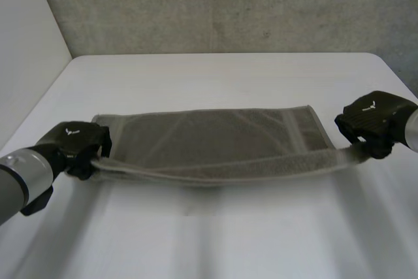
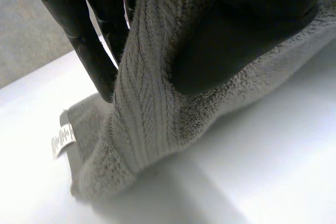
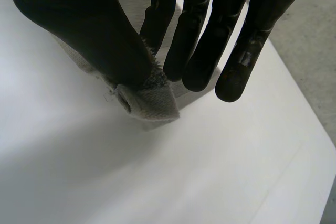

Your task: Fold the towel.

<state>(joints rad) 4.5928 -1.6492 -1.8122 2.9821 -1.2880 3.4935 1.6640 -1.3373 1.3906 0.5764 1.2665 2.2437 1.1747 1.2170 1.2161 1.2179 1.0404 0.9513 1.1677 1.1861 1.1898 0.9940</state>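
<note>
A grey towel (image 1: 209, 138) lies across the middle of the white table (image 1: 215, 80), its near long edge lifted and stretched between both hands. My left hand (image 1: 77, 142) pinches the near left corner; in its wrist view the towel (image 2: 152, 124) is clamped between the thumb and the fingers (image 2: 86, 45), and a white label (image 2: 62, 140) hangs from the towel's left edge. At the near right corner, my right hand (image 1: 372, 119) pinches the towel's corner (image 3: 152, 103) between its thumb and fingers (image 3: 197, 51). The far long edge rests flat on the table.
A grey wall (image 1: 228, 4) rises behind the table's far edge, and a white wall stands at the left. Bare table surface (image 1: 215, 233) lies in front of the towel and beyond it. The table's right edge (image 3: 315, 129) runs close to my right hand.
</note>
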